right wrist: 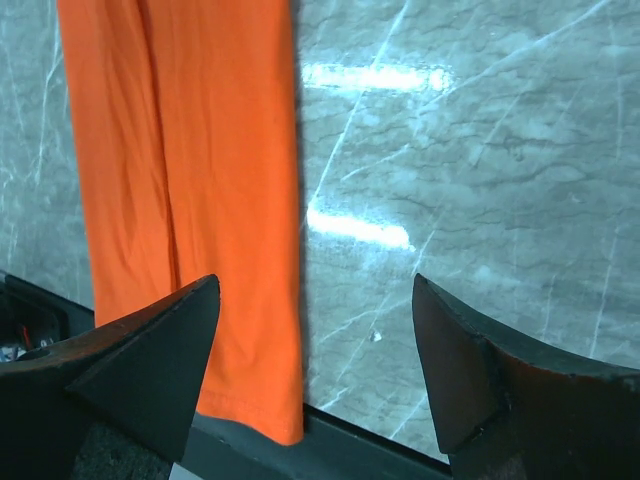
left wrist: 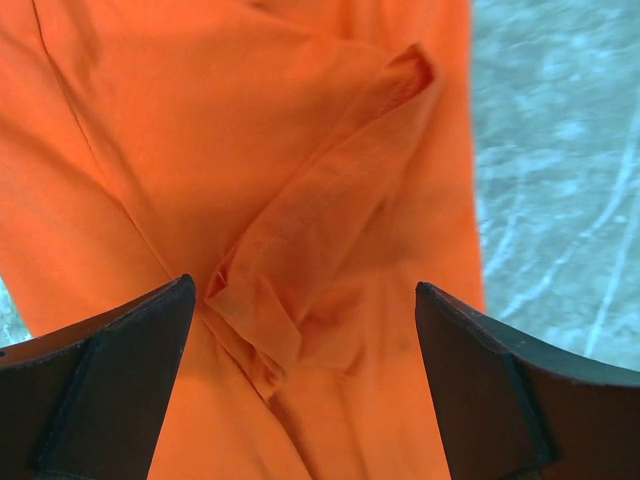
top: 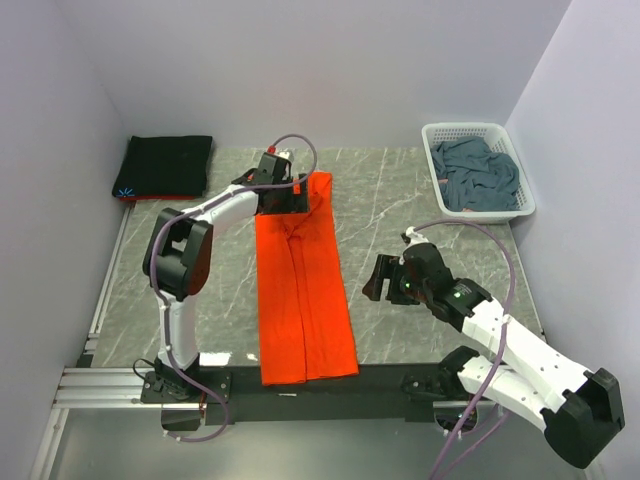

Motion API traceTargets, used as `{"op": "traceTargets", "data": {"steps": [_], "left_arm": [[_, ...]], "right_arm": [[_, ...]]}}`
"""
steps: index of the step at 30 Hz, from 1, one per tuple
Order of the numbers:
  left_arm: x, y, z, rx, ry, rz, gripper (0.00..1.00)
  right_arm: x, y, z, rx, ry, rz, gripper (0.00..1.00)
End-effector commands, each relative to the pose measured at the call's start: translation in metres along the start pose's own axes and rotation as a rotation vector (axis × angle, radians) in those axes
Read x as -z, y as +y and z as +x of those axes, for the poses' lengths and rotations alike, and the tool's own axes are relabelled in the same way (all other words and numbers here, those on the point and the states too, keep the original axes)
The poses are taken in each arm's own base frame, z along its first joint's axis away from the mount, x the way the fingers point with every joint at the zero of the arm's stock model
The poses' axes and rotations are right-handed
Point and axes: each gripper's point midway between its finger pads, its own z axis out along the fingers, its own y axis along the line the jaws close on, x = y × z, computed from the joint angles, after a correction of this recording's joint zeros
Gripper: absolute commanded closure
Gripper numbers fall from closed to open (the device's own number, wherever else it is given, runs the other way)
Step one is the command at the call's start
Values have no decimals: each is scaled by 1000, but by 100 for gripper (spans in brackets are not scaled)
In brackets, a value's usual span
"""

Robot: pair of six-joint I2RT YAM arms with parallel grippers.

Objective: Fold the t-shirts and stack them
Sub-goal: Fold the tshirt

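Observation:
A bright orange t-shirt [top: 300, 290] lies folded lengthwise into a long strip, running from the table's far middle to its near edge. My left gripper [top: 283, 196] hovers open over the strip's far end. In the left wrist view its jaws [left wrist: 303, 290] straddle a folded sleeve flap [left wrist: 300, 250] without touching it. My right gripper [top: 373, 280] stands open just right of the strip, holding nothing. In the right wrist view it [right wrist: 314, 285] is above bare table beside the orange t-shirt's hem [right wrist: 250, 400]. A folded black t-shirt [top: 165, 165] lies at the far left. A blue-grey t-shirt [top: 478, 178] is crumpled in the basket.
The white lattice basket [top: 524, 190] stands at the far right corner. The grey marble table [top: 400, 200] is bounded by walls on the left, back and right. A black rail [right wrist: 360, 450] runs along the near edge under the shirt's hem.

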Motion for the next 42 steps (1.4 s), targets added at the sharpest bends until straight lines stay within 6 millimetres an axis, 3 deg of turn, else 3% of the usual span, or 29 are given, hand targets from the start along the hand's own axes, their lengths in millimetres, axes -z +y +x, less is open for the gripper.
{"op": "traceTargets", "data": {"steps": [1, 9, 20, 26, 27, 30, 33, 38, 42], "left_arm": [[-5, -1, -12, 21, -34, -3, 3], [-18, -3, 6, 48, 34, 15, 9], [5, -40, 14, 0, 36, 150, 18], [13, -69, 43, -177, 68, 211, 18], [20, -81, 49, -227, 47, 228, 18], [29, -91, 62, -351, 18, 232, 18], [31, -100, 68, -366, 34, 278, 17], [33, -104, 60, -328, 29, 268, 17], [52, -108, 24, -183, -42, 262, 16]], "right_arm": [[-1, 0, -6, -9, -29, -10, 16], [-5, -5, -6, -6, -25, 6, 17], [-7, -9, -7, -4, -27, 17, 17], [-5, -10, -9, 5, -40, 20, 18], [-5, -11, -9, 6, -41, 21, 18], [-5, -13, -11, 13, -54, 32, 18], [-4, -17, -13, 21, -63, 49, 18], [-2, -19, -16, 25, -78, 55, 18], [-6, -15, -13, 32, -54, 32, 22]]}}
